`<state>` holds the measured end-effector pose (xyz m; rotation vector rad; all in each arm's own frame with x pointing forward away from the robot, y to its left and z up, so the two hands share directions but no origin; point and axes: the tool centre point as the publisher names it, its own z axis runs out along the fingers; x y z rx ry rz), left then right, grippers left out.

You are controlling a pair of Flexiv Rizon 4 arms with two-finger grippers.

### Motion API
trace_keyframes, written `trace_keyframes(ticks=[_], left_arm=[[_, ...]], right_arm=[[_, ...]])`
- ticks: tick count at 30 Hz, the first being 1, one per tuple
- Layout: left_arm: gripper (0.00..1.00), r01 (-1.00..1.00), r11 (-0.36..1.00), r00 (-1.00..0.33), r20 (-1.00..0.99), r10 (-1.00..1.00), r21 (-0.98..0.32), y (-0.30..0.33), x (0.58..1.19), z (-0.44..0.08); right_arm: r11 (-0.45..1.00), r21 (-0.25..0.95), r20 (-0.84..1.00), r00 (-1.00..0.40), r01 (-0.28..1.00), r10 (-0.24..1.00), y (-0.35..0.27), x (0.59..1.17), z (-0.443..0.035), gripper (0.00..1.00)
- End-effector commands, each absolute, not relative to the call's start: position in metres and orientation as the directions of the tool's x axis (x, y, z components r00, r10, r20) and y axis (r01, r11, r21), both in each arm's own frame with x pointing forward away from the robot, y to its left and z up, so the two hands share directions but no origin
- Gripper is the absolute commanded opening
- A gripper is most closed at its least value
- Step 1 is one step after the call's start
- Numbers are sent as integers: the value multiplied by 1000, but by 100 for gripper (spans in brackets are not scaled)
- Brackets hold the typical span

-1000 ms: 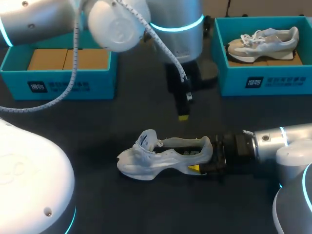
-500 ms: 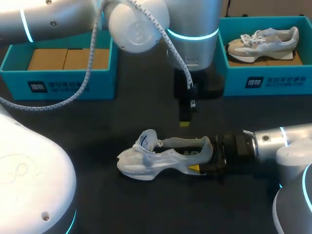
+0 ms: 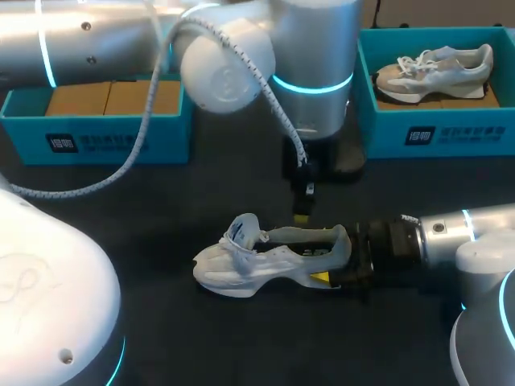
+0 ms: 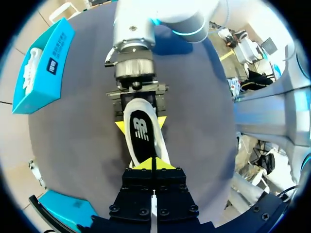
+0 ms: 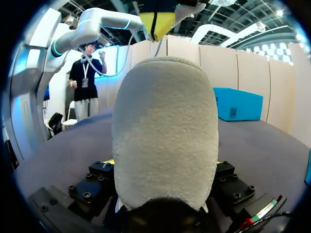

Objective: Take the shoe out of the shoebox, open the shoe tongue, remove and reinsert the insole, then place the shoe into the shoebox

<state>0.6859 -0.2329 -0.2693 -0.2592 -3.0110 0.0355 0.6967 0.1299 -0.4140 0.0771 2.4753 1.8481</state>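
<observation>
One white shoe (image 3: 269,261) sits mid-table (image 3: 161,209) in the head view, its heel clamped in my right gripper (image 3: 336,278). From my left wrist, my left gripper (image 4: 153,164) hangs just above the shoe's opening, its tips pressed together. From my right wrist, the grey heel fills the view.

The left hand (image 3: 302,215) hangs straight down over the bench's (image 3: 185,342) middle, fingertips (image 4: 145,165) pressed together. The right hand (image 3: 328,273) lies level, clamping the shoe (image 3: 257,261) at its heel.

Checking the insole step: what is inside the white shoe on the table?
A dark insole lies inside the shoe, seen at the heel end. In the left wrist view, the left gripper hides the toe end.
</observation>
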Motion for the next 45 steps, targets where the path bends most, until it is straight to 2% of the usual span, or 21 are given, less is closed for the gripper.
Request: trace_keyframes(ticks=[1, 19, 35, 45], left_arm=[[0, 160, 984, -976, 135, 170, -84, -234, 688, -289], [0, 155, 984, -977, 135, 166, -91, -237, 687, -294], [0, 231, 966, -961, 128, 245, -117, -249, 683, -332], [0, 265, 961, -951, 145, 274, -83, -251, 672, -353]], right_arm=[[290, 957, -10, -998, 10, 69, 132, 697, -413, 0], [290, 957, -10, -998, 10, 69, 132, 697, -413, 0], [290, 957, -10, -998, 10, 69, 132, 697, -413, 0], [290, 957, -10, -998, 10, 69, 132, 697, -413, 0]])
